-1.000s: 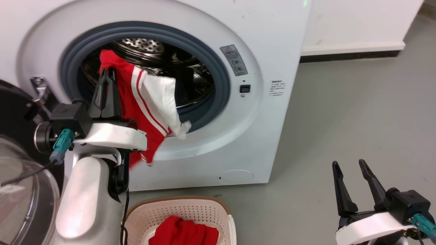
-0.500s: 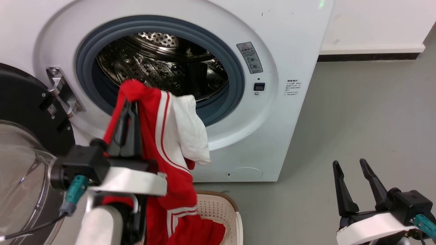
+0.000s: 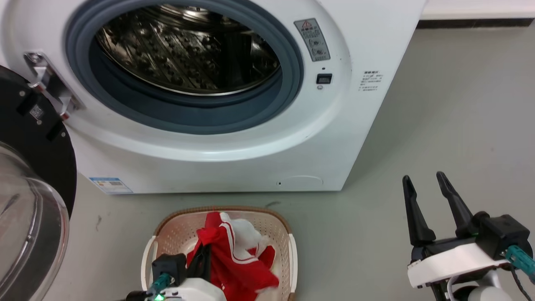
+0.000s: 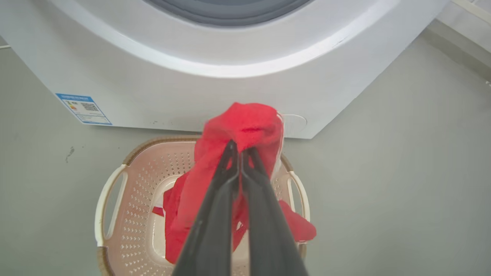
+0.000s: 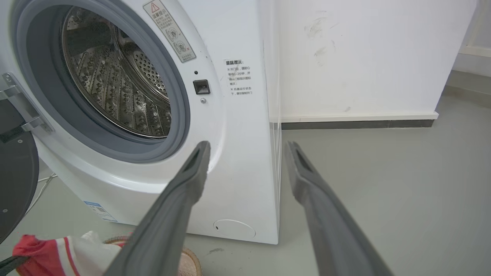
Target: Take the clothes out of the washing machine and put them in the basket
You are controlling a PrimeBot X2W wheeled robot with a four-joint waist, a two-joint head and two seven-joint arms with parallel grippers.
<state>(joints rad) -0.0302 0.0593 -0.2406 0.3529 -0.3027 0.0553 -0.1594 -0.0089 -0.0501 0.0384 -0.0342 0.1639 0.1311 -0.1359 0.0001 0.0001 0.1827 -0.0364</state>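
Basket point(image 3: 175, 238), lower centre of frame, holds red-and-white clothes point(image 3: 238, 267). Left gripper point(image 4: 240, 147) clamped on their raised fold. Right gripper point(image 3: 424, 184), lower right: fingers apart.

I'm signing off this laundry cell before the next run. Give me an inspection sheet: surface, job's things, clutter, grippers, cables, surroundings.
Surface: grey floor, a few small dark marks.
Job's things: washing machine with door open on the left; drum shows no clothes in its visible part; basket on the floor in front of it, holding red and white clothes.
Clutter: nothing seen.
Grippers: left gripper shut on a red garment hanging into the basket; right gripper open, empty.
Cables: teal plug at the right wrist.
Surroundings: white wall with dark skirting.
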